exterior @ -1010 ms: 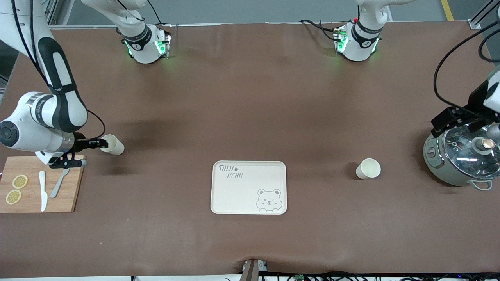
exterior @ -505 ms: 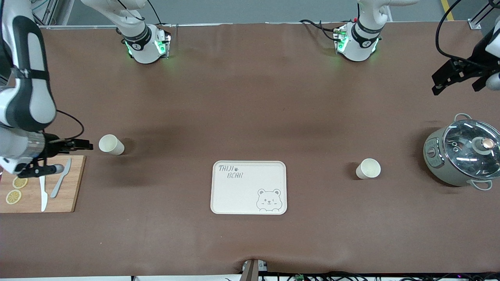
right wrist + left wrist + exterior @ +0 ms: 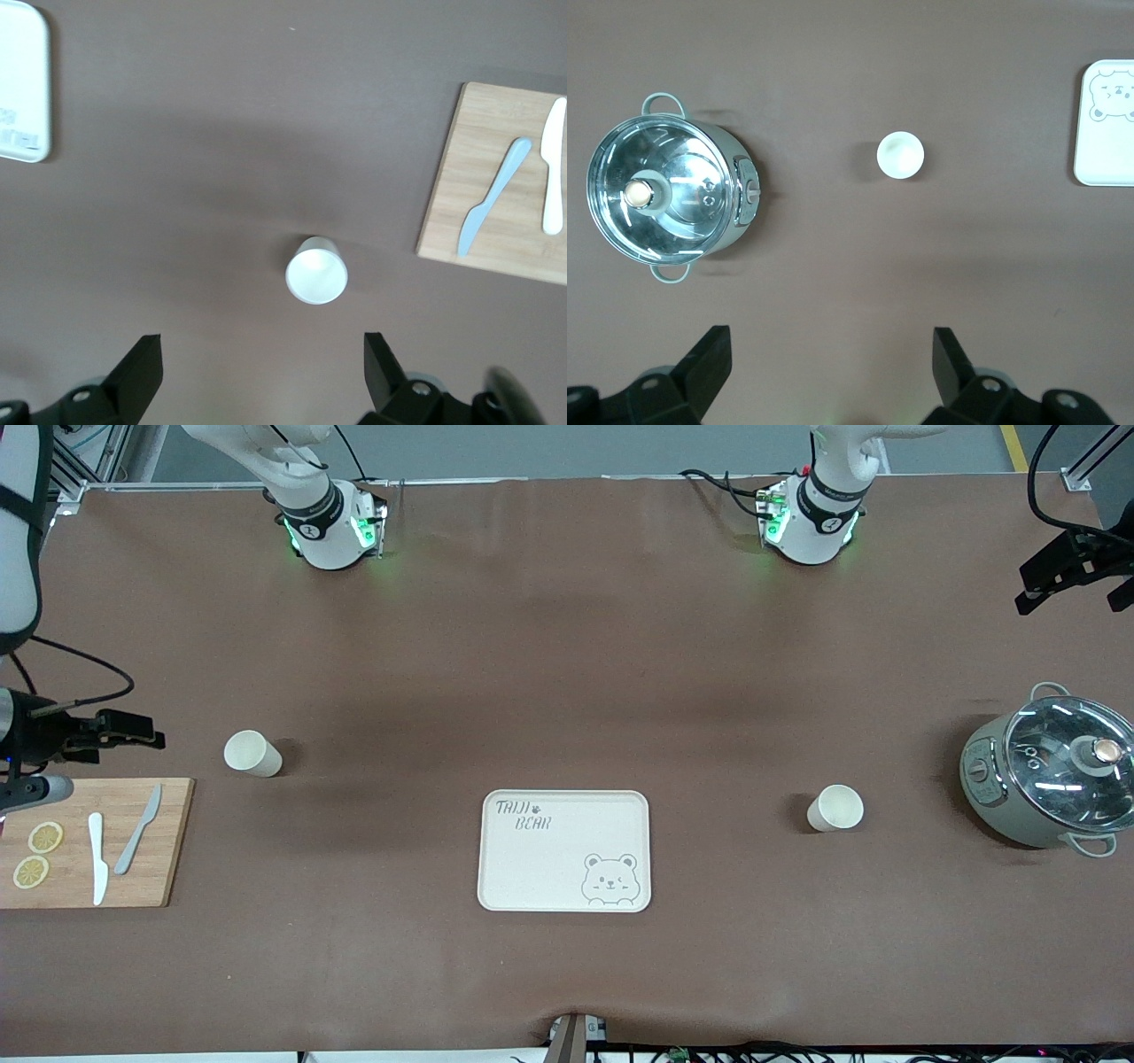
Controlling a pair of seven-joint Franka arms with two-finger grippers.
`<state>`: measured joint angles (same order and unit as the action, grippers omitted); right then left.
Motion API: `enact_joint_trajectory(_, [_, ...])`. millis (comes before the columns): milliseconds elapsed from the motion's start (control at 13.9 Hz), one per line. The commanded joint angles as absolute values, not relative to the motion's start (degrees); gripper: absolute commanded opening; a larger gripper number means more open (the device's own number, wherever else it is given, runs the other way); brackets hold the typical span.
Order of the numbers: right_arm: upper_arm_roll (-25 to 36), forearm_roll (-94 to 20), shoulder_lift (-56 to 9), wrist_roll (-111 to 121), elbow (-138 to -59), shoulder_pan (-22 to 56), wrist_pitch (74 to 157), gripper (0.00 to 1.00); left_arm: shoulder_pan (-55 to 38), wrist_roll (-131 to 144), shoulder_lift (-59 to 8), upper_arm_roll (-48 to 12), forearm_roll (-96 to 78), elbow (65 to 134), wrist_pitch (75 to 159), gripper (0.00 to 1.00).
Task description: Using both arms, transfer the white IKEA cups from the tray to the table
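Two white cups stand upright on the brown table. One cup [image 3: 252, 753] is near the cutting board at the right arm's end and also shows in the right wrist view [image 3: 316, 270]. The other cup [image 3: 834, 808] stands between the bear tray and the pot and also shows in the left wrist view [image 3: 900, 155]. My right gripper [image 3: 152, 737] is open and empty, in the air beside its cup and apart from it, with the fingers wide in its wrist view [image 3: 263, 367]. My left gripper [image 3: 1067, 605] is open and empty, high over the table's left-arm end [image 3: 830, 363].
The cream bear-printed tray [image 3: 564, 850] lies in the middle, nearer the front camera. A grey-green pot with a glass lid [image 3: 1050, 779] stands at the left arm's end. A wooden cutting board [image 3: 168, 841] holds two knives and lemon slices at the right arm's end.
My right gripper has drawn back from the cup by the board toward its end of the table. My left gripper has lifted away from over the pot. Both cups stayed put.
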<state>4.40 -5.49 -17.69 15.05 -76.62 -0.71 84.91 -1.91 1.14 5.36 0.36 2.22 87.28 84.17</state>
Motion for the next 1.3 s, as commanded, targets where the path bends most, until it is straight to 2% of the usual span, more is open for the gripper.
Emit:
enact_joint_trajectory(0, [4.4, -5.0, -11.7, 12.0, -77.5, -0.2, 80.8, 1.00, -2.5, 1.2, 6.2, 0.0, 0.9, 88.2, 83.9, 1.00])
enact_joint_trajectory(216, [4.1, -4.0, -6.0, 11.6, -81.1, 1.0, 79.0, 1.00, -2.5, 4.7, 6.2, -1.1, -1.0, 88.3, 83.9, 1.00])
enact_joint_trajectory(433, [4.3, -3.4, -0.2, 11.3, -89.3, 0.6, 83.7, 1.00, -2.6, 4.8, 5.8, -2.5, -0.3, 89.0, 84.0, 1.00])
enact_joint_trajectory(794, [4.1, -2.8, 0.4, -1.7, -89.5, 0.6, 82.1, 1.00, -2.6, 4.7, 5.6, -3.5, 0.3, 90.0, 87.4, 1.00])
enact_joint_trajectory(1227, [4.0, -0.1, -0.2, -1.8, -85.9, 1.2, 81.1, 1.00, -2.2, 4.9, 5.2, -4.8, 2.6, 89.7, 88.0, 1.00])
